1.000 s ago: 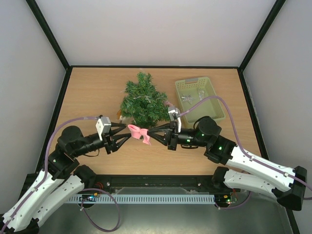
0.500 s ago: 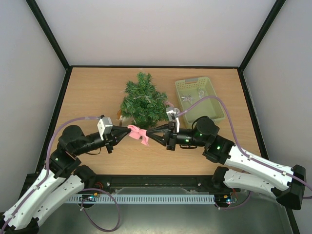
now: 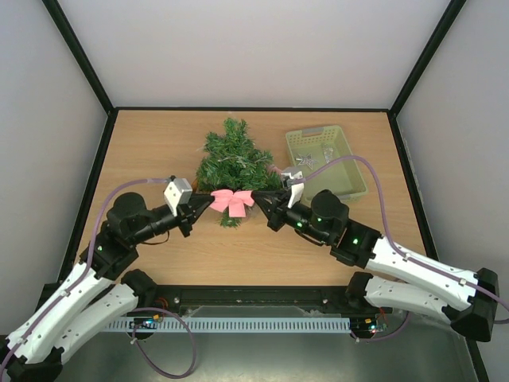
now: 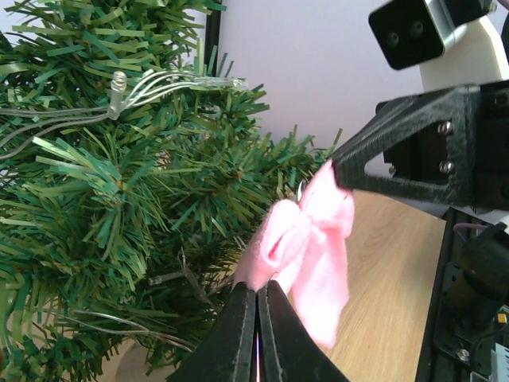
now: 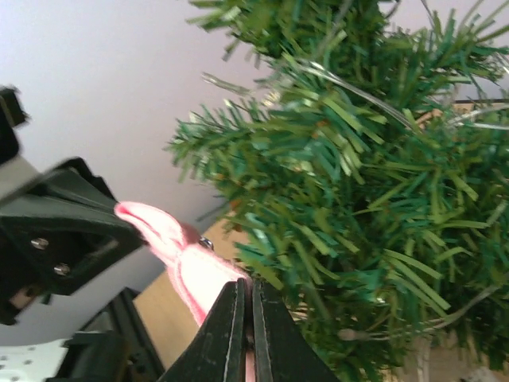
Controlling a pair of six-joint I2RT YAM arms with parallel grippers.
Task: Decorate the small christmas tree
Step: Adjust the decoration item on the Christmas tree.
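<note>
The small christmas tree [image 3: 233, 161] stands out dark green at the middle of the table, with a thin light wire strung through its branches [image 4: 119, 199] [image 5: 358, 191]. A pink bow [image 3: 231, 200] hangs at the tree's near edge, stretched between my two grippers. My left gripper [image 3: 211, 200] is shut on the bow's left end [image 4: 306, 239], its jaws [image 4: 257, 290] pressed together on the fabric. From the other side my right gripper [image 3: 254, 198] is shut on the bow [image 5: 187, 263], the tips [image 5: 249, 290] right against the needles.
A pale green basket [image 3: 355, 169] sits at the back right and holds silvery star ornaments [image 3: 306, 161]. The right arm's cable arches over the basket's near side. Black frame rails border the wooden table.
My left gripper has closed on the bow's left end. Both arms then carried the bow away from the near side, up against the tree's lower branches.
</note>
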